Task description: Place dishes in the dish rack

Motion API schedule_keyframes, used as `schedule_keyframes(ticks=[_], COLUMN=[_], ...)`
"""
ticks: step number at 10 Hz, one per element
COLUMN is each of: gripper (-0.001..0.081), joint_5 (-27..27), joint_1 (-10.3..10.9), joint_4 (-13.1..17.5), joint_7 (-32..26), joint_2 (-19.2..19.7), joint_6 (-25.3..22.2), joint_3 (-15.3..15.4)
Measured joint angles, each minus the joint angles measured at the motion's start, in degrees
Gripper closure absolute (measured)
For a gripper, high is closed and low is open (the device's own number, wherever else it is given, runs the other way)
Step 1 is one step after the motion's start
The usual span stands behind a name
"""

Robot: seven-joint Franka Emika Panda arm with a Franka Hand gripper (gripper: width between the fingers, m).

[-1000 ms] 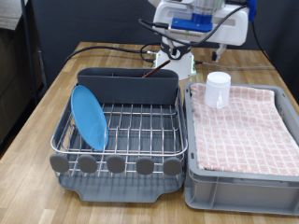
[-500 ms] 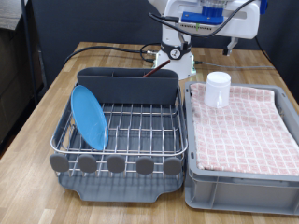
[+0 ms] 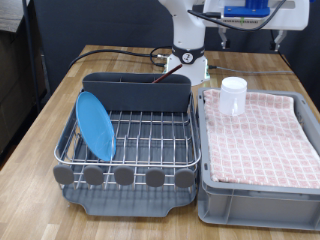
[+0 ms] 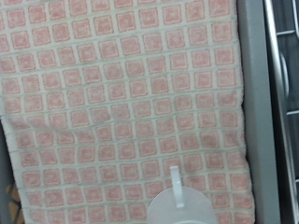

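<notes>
The light-blue plate [image 3: 95, 125] stands on edge in the wire dish rack [image 3: 150, 135], at the side on the exterior view's left. The white mug [image 3: 233, 96] stands on the pink checked towel at the far corner of the grey crate; its rim and handle show in the wrist view [image 4: 174, 198]. My gripper [image 3: 250, 40] hangs high at the exterior view's top right, above and behind the mug, with its fingers apart and nothing between them. A thin reddish-brown handle, likely the wooden spoon's, sticks up out of the grey caddy.
The grey crate [image 3: 255, 195] lined with the pink checked towel [image 4: 121, 93] stands beside the rack on the exterior view's right. The tall grey caddy [image 3: 135, 92] runs along the rack's far side. The robot base [image 3: 185, 55] and cables sit behind it on the wooden table.
My gripper has moved towards the exterior view's right and a little up. The plate and mug have not moved.
</notes>
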Motion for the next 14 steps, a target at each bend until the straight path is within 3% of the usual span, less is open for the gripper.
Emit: schedule_keyframes(ticks=[2,5,7,12,14], gripper=[0.0004,0.0004,0.0004,0.0004,0.0004], joint_5=[-0.05,-0.01,0.69,4.46,8.93], joint_1=[0.07,0.1,0.07,0.01,0.03], joint_4=[1.15,1.37,1.11,-3.44,-4.24], joint_7=[3.98,3.06,1.6,-2.97,-9.42], joint_2=[-0.05,0.06,1.12,4.57,6.02], joint_6=[-2.07,-4.16,-6.12,-5.69,-5.64], joint_3=[2.49,4.0,3.33,0.13,-1.03])
